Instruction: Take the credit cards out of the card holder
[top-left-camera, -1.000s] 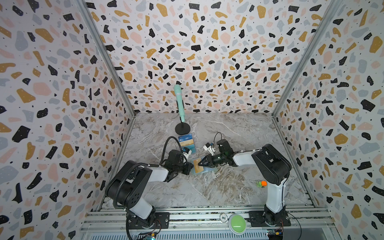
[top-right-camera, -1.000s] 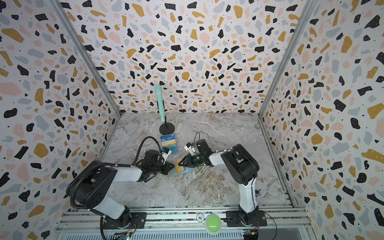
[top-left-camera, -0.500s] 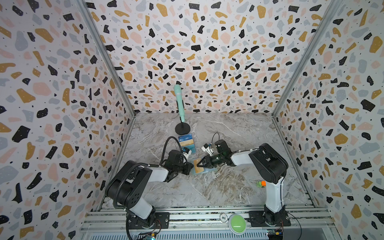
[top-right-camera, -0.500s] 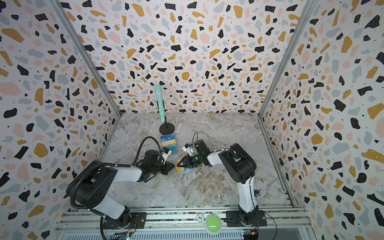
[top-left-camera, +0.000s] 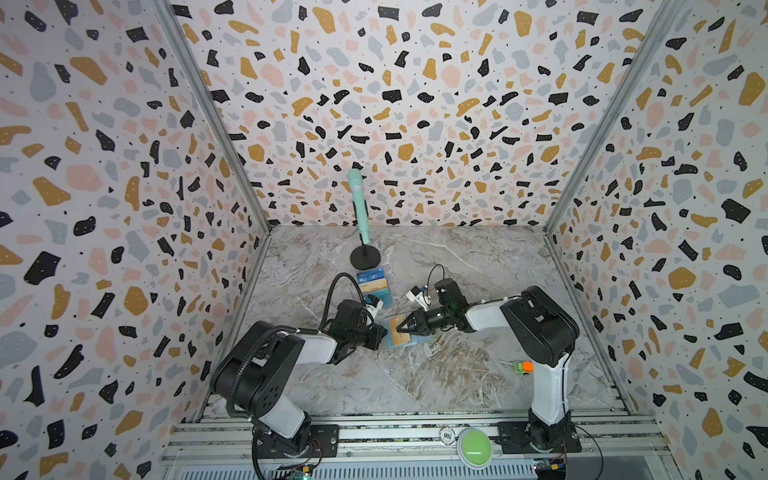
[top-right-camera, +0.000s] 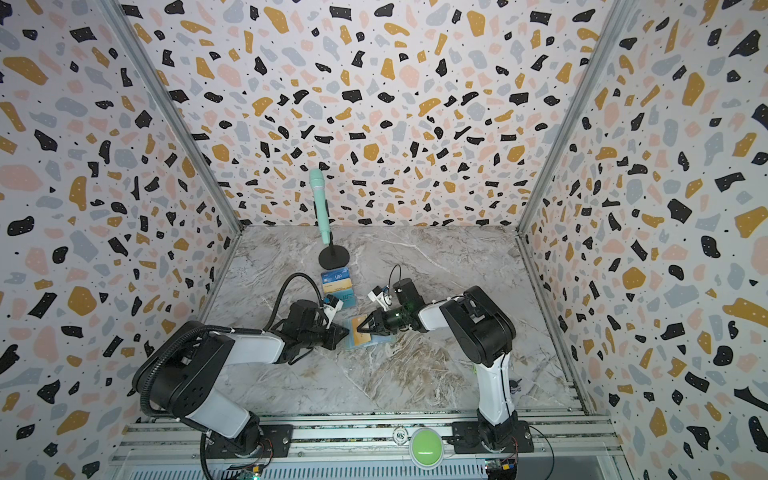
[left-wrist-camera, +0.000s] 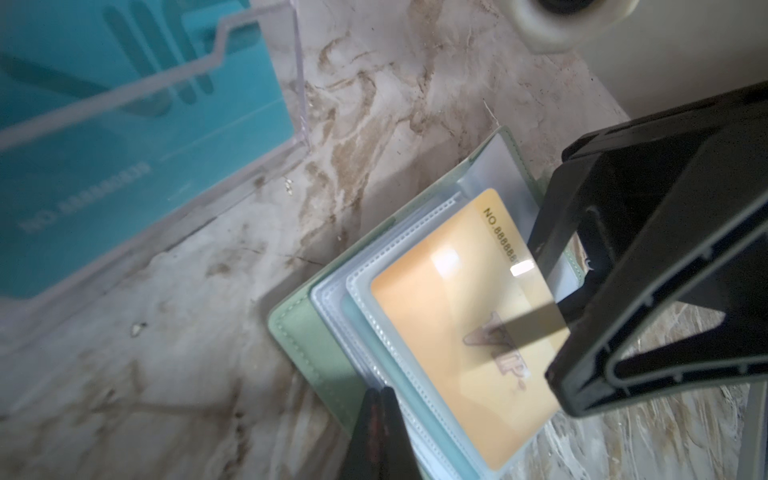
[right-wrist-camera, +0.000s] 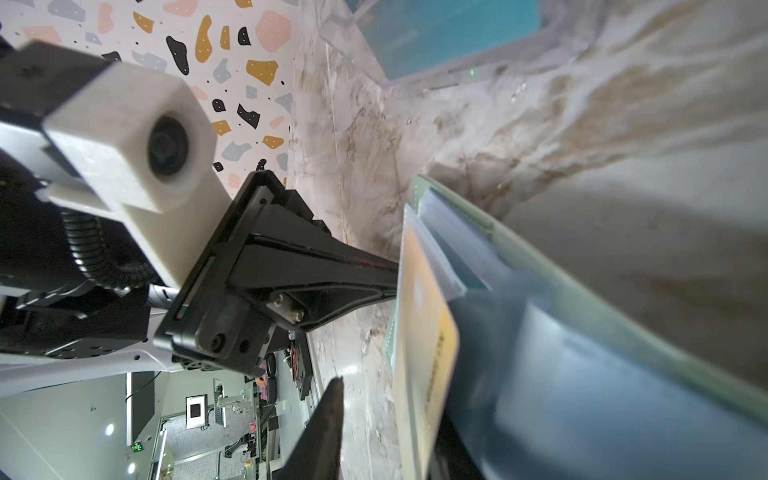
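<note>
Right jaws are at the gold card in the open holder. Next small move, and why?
Probably close the right gripper on the golden-yellow plastic card: its jaws straddle the card's edge with a gap, while the shut left gripper presses on the mint-green booklet card holder.

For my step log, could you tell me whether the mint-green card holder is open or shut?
Open: the card holder lies spread flat, its clear sleeve pages and golden card exposed.
</note>
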